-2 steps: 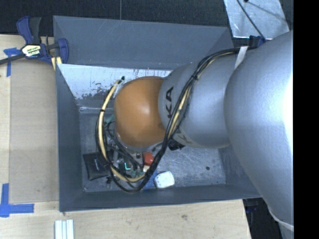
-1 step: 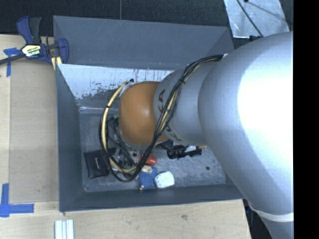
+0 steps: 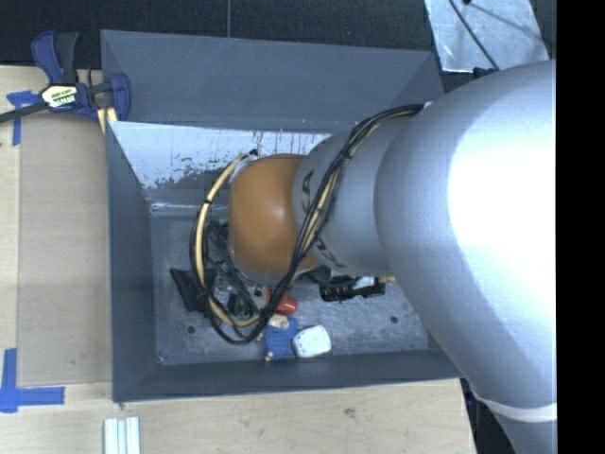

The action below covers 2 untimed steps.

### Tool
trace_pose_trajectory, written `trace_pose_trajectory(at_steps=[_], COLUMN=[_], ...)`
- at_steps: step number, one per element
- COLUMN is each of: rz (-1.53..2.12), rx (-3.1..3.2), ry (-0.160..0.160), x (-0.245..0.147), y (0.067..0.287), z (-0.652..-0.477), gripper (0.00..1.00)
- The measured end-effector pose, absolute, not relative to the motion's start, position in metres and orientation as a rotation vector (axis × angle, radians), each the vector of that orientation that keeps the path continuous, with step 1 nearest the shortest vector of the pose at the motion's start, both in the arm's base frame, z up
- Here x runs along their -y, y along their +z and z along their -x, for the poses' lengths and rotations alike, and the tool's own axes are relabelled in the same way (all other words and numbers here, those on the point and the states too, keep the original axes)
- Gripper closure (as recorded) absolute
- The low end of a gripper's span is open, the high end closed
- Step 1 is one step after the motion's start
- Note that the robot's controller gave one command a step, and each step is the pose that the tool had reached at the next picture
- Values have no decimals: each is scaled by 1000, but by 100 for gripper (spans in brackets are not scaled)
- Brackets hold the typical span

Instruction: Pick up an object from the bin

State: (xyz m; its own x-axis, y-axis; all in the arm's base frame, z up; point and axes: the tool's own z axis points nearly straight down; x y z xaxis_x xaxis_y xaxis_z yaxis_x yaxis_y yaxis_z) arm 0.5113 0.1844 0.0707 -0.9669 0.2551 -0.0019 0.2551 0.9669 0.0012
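My claw [image 3: 230, 296], beneath the orange wrist cover [image 3: 260, 216] and looped cables, hangs low over the floor of the bin [image 3: 132, 282], left of its middle in the camera view; whether it is released or clenched I cannot tell. Just to its right lies 1 small red piece [image 3: 285, 304]. Nearer the front wall, 1 blue piece [image 3: 276, 342] touches 1 white lump [image 3: 313, 340]. A black oblong thing [image 3: 352, 288] lies farther right.

A pale wooden surface [image 3: 57, 253] lies left of the tool [image 3: 236, 301], a black expanse [image 3: 284, 8] beyond it, and a silvery sheet [image 3: 477, 22] beyond to its right.
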Motion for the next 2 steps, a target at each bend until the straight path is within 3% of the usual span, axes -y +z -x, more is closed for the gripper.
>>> trace_pose_trajectory(at_steps=[1,2], rz=[-527,-538], rx=[-3085,-3085], ry=[6,7], x=[-162,-165], y=[173,246], z=[-559,-563], gripper=[100,100])
